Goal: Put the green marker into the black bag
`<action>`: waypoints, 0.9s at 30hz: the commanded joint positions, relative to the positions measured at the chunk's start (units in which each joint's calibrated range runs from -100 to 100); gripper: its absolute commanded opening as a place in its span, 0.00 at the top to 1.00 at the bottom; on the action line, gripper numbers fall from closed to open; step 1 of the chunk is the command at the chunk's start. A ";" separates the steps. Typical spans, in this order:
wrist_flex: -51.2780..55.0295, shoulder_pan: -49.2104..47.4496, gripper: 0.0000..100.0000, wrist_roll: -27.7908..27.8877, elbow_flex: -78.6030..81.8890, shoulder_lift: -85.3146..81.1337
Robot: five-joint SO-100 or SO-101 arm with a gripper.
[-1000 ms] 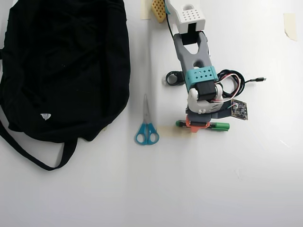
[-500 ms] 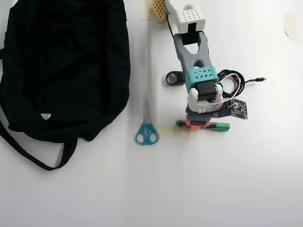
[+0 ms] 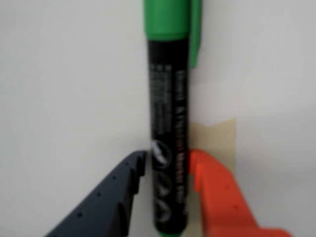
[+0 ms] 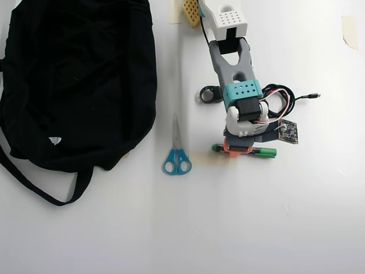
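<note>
The green marker (image 3: 168,113) lies flat on the white table; the wrist view shows its dark printed barrel running up to a bright green cap. My gripper (image 3: 168,158) has its dark finger (image 3: 123,192) and orange finger (image 3: 217,192) on either side of the barrel. In the overhead view the gripper (image 4: 238,149) covers the marker's middle, leaving the green cap (image 4: 266,152) to the right and the small green tip (image 4: 215,148) to the left. The black bag (image 4: 80,80) lies at the far left, its strap (image 4: 34,185) trailing below it.
Blue-handled scissors (image 4: 177,154) lie between the bag and the arm. A small black ring (image 4: 210,94), a coiled cable (image 4: 282,98) and a circuit board (image 4: 289,132) sit close to the arm. Tape pieces (image 4: 349,28) mark the table.
The orange finger has drawn in slightly against the marker. The marker, bag and scissors have not moved.
</note>
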 commanded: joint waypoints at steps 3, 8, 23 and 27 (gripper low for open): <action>0.82 0.27 0.93 -0.21 0.48 0.26; 0.82 0.27 0.93 -0.21 0.48 0.26; 0.82 0.27 0.94 -0.21 0.48 0.26; 0.82 0.27 0.94 -0.21 0.48 0.26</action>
